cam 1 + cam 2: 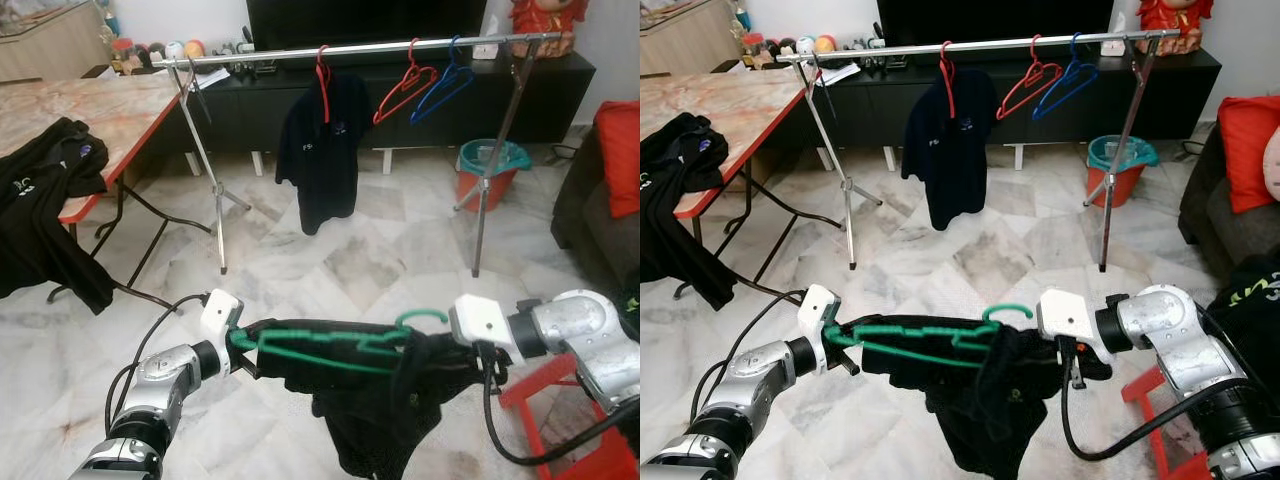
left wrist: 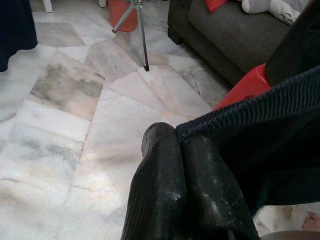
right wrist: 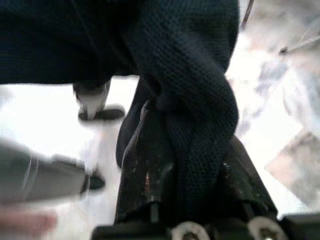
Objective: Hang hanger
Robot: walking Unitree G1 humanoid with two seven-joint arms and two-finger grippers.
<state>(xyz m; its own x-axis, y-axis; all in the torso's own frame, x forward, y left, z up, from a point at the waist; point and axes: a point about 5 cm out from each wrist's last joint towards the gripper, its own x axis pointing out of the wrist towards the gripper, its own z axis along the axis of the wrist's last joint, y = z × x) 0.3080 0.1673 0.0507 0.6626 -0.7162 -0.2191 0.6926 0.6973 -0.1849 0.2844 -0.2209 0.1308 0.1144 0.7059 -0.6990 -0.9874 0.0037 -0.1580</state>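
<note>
Green hanger (image 1: 320, 347) with one black shirt (image 1: 375, 400), pinched by left gripper (image 1: 243, 340) and right gripper (image 1: 440, 345), hovering before rail (image 1: 360, 48) bearing three hangers.

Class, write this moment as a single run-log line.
stage: fitting shirt onto hanger | left gripper: shut on green hanger | right gripper: shut on dark shirt | rail: ahead, shirt not yet hung
</note>
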